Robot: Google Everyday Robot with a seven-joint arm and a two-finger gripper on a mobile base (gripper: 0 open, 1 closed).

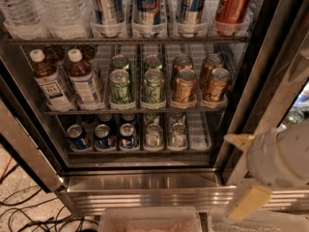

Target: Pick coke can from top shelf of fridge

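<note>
The coke can (234, 4), red-orange with white script, stands at the right end of the top shelf (125, 40) in a clear lane tray; its top is cut off by the frame edge. The fridge (145, 190) is open, its stainless base below the racks. My gripper (244, 172) is at the lower right, outside the fridge in front of the dark door frame, well below and right of the coke can. Its two yellowish fingers (249, 202) stand apart with nothing between them.
On the top shelf, left of the coke can, are tall silver-and-blue cans (147, 6) and water bottles (58, 8). The middle rack holds tea bottles (84, 81), green cans (120, 86) and gold cans (186, 83). Blue cans (101, 137) sit lowest. Cables (29, 216) lie on the floor.
</note>
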